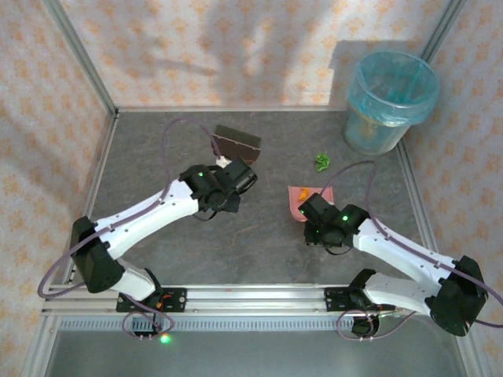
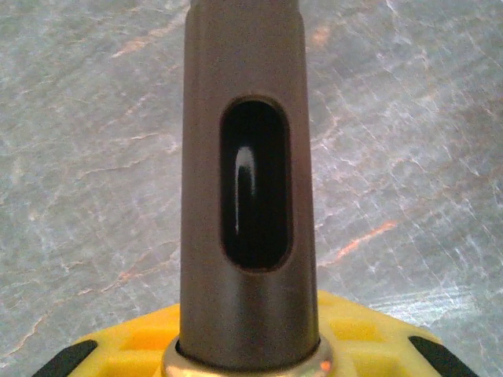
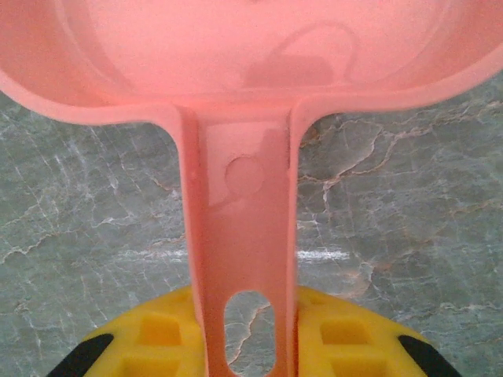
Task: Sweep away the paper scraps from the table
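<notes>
A green paper scrap lies on the table, just beyond the pink dustpan. A tiny orange bit shows in the pan, toward its far edge. My right gripper is shut on the dustpan handle, its yellow jaws pressing both sides, with the pan ahead over the table. To the left, my left gripper is shut on the dark brown brush handle. The brush head points toward the back wall. The bristles are hidden in the left wrist view.
A grey bin with a blue liner stands in the back right corner. Aluminium rails edge the table, and patterned walls close it on three sides. Bare table lies between the two arms.
</notes>
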Controlling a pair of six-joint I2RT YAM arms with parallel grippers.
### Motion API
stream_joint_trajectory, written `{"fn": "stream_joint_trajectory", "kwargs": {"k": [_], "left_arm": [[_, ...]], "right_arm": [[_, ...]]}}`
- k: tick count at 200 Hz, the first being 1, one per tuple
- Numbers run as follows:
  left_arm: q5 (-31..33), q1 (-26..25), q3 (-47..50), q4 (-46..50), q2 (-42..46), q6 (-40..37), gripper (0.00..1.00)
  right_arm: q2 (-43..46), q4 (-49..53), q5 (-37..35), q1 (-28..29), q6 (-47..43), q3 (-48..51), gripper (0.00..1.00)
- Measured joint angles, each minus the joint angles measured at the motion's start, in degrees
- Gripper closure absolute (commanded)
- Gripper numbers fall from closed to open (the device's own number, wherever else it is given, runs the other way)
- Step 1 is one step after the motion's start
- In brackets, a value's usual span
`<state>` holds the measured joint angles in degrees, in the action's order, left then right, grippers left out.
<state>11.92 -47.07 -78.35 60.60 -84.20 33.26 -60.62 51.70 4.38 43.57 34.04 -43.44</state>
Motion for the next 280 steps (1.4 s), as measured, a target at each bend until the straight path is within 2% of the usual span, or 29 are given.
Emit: {"fn": "stream_joint_trajectory", "kwargs": {"k": [41, 89, 123, 170, 223, 255, 268, 280], "left_arm": [[3.1, 1.5, 4.9, -2.4, 4.9, 2.8, 1.0], [3.5, 1.7, 8.2, -4.4, 5.8, 4.4, 1.0], [3.0, 1.7, 10.0, -5.2, 6.1, 4.7, 1.0], [1.4, 1.7, 13.6, -6.5, 9.0, 4.7, 1.0], [-1.0, 1.7, 17.0, -8.8, 10.9, 4.6, 1.0], [-1.5, 1.7, 18.5, -10.3, 12.4, 4.2, 1.0], [-1.8, 1.7, 19.3, -11.1, 13.3, 4.2, 1.0], [-2.2, 1.7, 20.0, -11.8, 14.1, 4.2, 1.0]], "right_arm": [[0.2, 4.0, -2.8, 0.0, -1.2, -8.3, 1.0], [-5.1, 10.5, -8.2, -1.7, -2.0, -26.2, 1.0], [-15.0, 15.2, -8.3, -8.5, -3.5, -41.5, 1.0], [-29.1, 20.5, -7.9, -13.4, -6.6, -65.6, 1.0], [-42.8, 27.1, -6.2, -21.5, -7.1, -90.8, 1.0], [-53.6, 33.3, -2.3, -28.1, -6.5, -112.0, 1.0], [-60.0, 35.3, 1.0, -31.5, -5.6, -124.3, 1.0], [-63.3, 35.9, 4.7, -34.3, -4.4, -130.0, 1.0]]}}
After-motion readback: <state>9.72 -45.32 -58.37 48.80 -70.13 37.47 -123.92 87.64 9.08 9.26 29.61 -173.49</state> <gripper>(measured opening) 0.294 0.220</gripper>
